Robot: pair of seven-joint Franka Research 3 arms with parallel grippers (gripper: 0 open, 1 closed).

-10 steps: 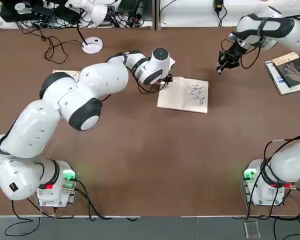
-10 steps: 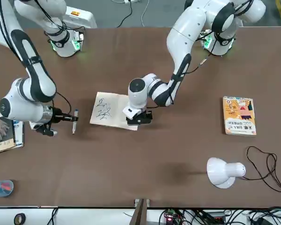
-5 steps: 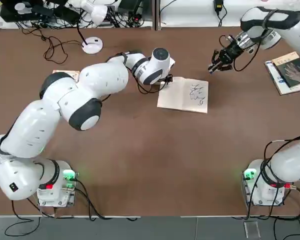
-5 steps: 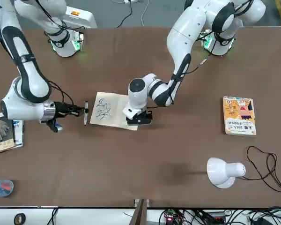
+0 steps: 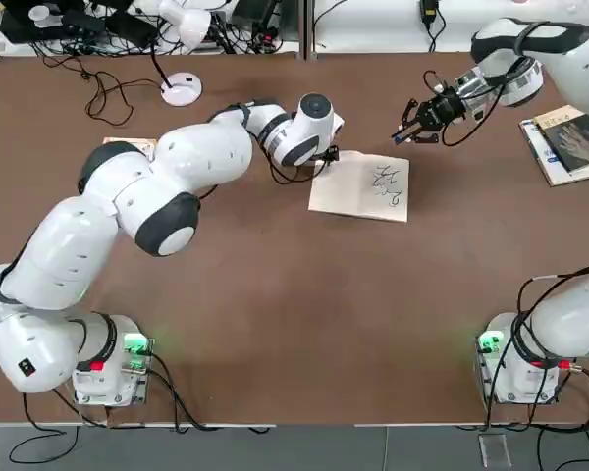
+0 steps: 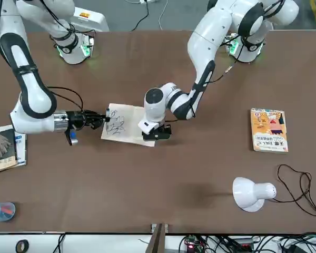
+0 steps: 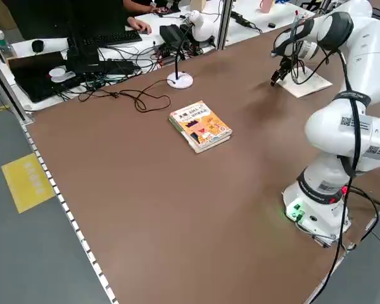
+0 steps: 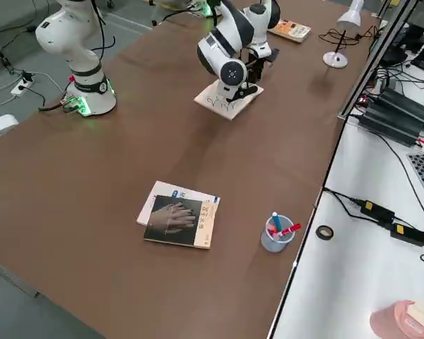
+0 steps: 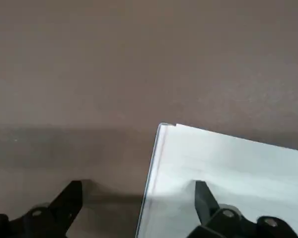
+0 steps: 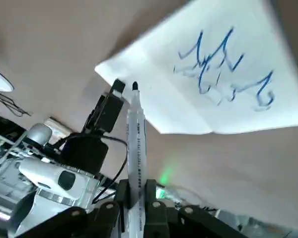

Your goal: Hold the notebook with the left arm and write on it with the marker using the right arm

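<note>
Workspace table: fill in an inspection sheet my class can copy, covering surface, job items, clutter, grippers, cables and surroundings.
Surface: brown tabletop, no spills seen
Job items: notebook open, scribbled on one page; marker upright in the right gripper
Clutter: orange book, dark-covered book, lamp, cup of pens
Left gripper: open at the notebook's edge
Right gripper: shut on the marker, near the notebook
Cables: black tangle by the lamp
Surroundings: person's hand at a desk
</note>
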